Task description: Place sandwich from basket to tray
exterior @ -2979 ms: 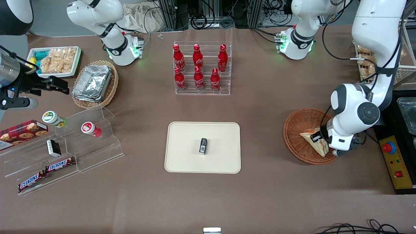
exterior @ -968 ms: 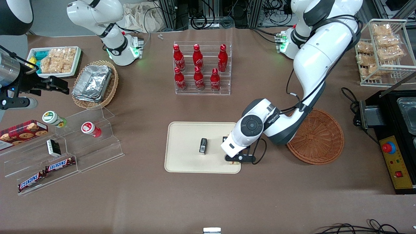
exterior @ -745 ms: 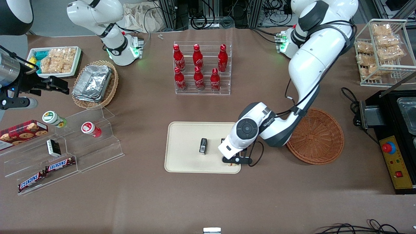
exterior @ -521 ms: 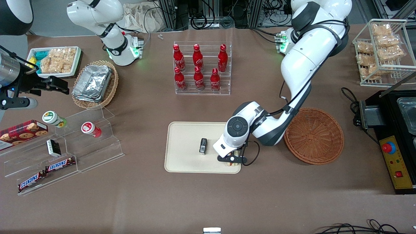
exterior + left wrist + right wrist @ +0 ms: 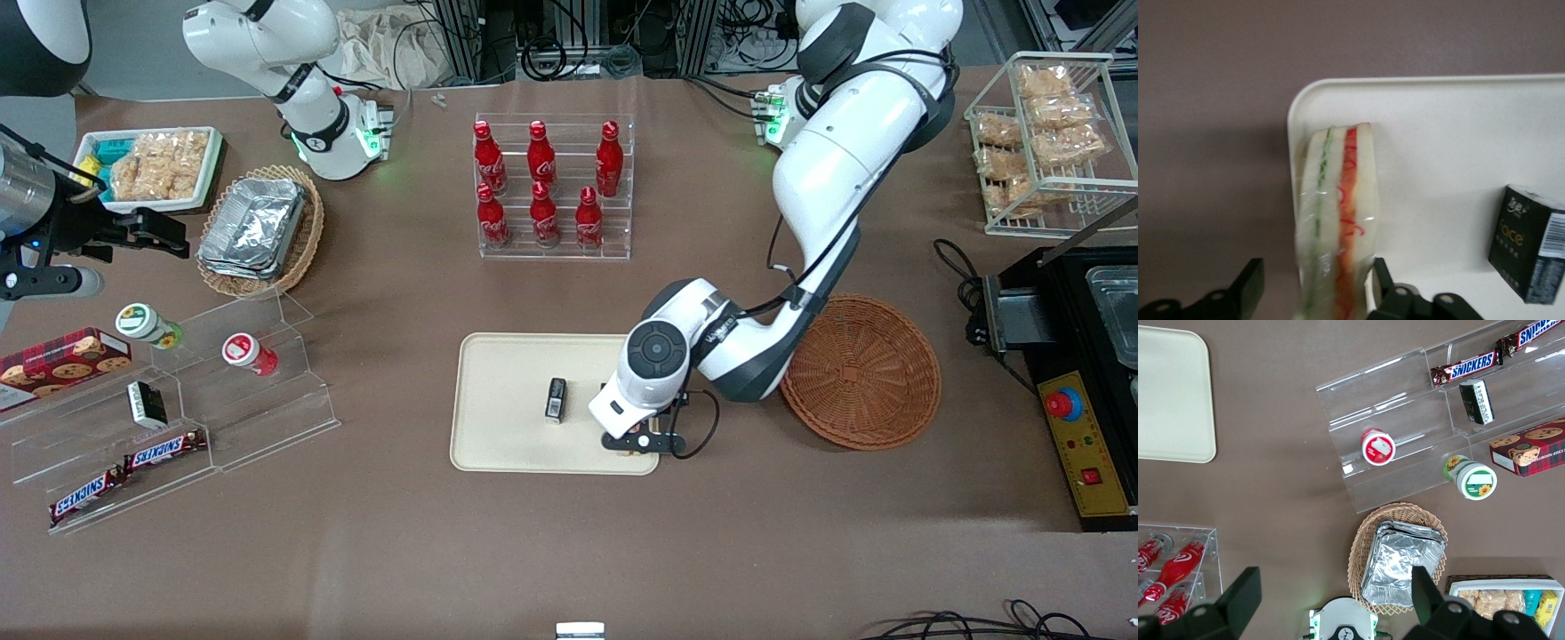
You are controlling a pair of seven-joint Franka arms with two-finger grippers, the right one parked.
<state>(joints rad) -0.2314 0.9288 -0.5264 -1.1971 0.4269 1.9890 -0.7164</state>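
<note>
In the front view the left arm's gripper (image 5: 637, 442) hangs low over the corner of the flat cream-beige rectangular tray (image 5: 507, 418) nearest the round reddish-brown wicker basket (image 5: 867, 373), which holds nothing. The left wrist view shows the wrapped triangular sandwich (image 5: 1335, 213) of pale bread with red and green filling standing on edge between the black fingers (image 5: 1250, 288), just inside the tray's rim; whether they grip it I cannot tell. A small black box (image 5: 1531, 243) stands near it on the tray.
</note>
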